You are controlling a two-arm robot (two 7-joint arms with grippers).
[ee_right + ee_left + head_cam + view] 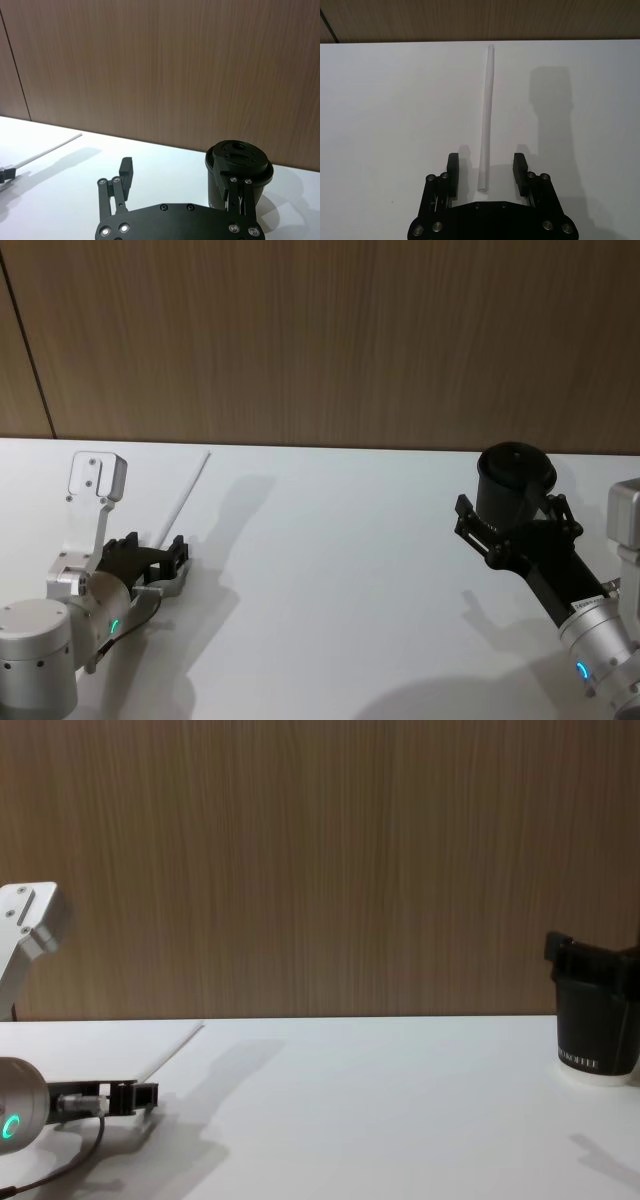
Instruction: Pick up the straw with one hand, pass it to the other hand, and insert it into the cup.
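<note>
One straw [487, 115] lies flat on the white tabletop [340, 580], on the robot's left side. It is long, thin and white, and its far end points toward the brown wooden wall [320, 340] at the back. One cup [515, 475] stands upright on the right side, well apart from the straw. It is black with a black lid, and the chest view shows white lettering low on its side and a white bottom rim.

There are two grippers, each with two black fingers.

The left gripper [486, 167] is low over the tabletop at the straw's near end. Its jaws are spread apart and its two fingers [452, 167] straddle the straw, one on each side. A gap of bare tabletop shows between each finger and the straw, so it grasps nothing. In the head view this gripper [158, 552] sits at the lower left, with the straw [185, 495] running up and away from it.

The right gripper [173, 167] is also released, with its two fingers wide apart and nothing between them. It is just on the robot's side of the cup [245, 160], and one finger overlaps the cup's side. It cannot be told whether that finger touches the cup. In the chest view the cup [597, 1020] stands at the far right and the straw [172, 1050] lies low at the left.
</note>
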